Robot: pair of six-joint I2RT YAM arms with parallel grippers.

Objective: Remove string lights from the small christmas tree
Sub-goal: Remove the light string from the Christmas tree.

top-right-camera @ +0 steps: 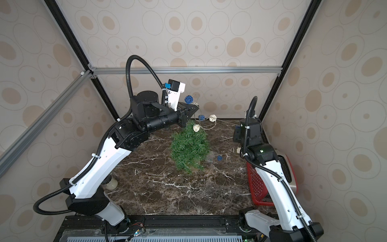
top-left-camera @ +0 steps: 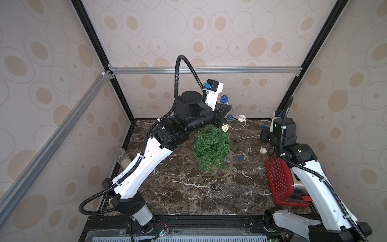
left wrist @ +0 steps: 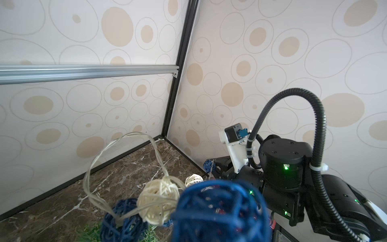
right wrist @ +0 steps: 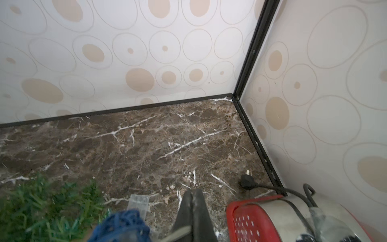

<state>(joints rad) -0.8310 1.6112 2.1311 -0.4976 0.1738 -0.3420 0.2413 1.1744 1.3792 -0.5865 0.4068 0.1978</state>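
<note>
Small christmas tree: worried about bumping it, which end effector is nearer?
Left. The left end effector hovers right by the tree's top; the right end effector is apart, beside the red basket.

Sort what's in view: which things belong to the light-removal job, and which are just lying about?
Job: string lights, small christmas tree.
Lying about: red basket, metal appliance, black plug, clear jar.

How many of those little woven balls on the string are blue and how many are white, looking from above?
On the string lights, in a top view:
Blue balls: 4
Cream balls: 3
Total: 7
</note>
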